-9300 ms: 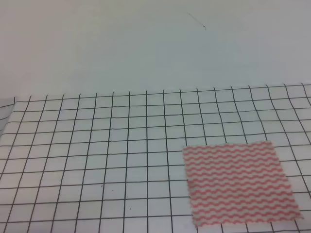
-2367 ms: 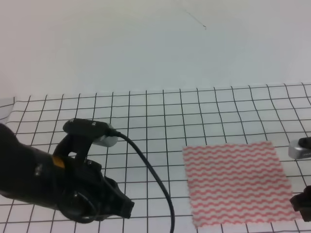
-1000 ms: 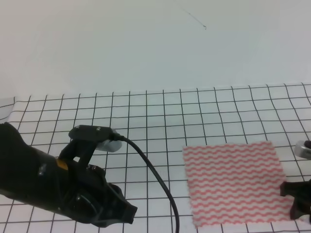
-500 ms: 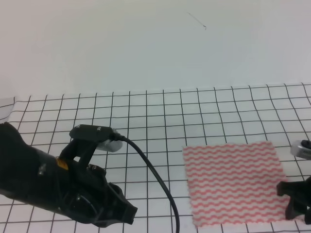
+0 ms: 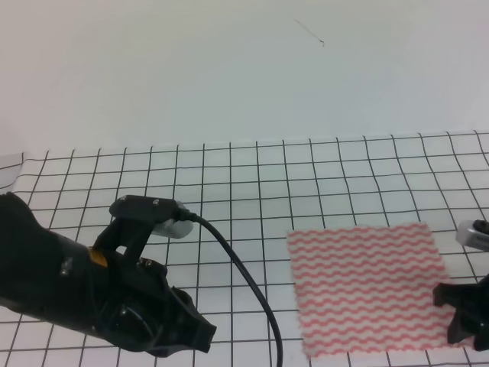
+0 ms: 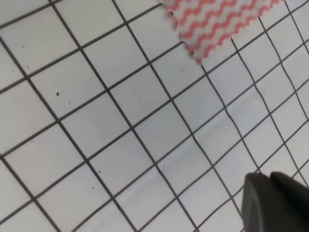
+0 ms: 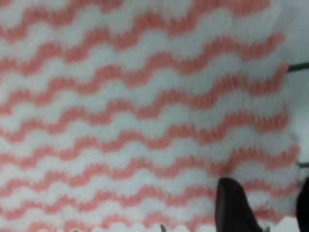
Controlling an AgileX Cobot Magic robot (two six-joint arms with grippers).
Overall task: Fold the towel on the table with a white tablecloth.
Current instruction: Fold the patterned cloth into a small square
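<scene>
At the towel's (image 5: 369,287) near right corner, the right gripper (image 5: 464,319) hangs with fingers spread. The left gripper (image 5: 191,336), well apart, is in view to the left. The towel lies flat on the tablecloth (image 5: 252,199).

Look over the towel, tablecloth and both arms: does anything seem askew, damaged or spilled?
Nothing stands out. The towel lies flat and unfolded on the white tablecloth; the right gripper is at its near right corner, and the left gripper is off to its left.
</scene>
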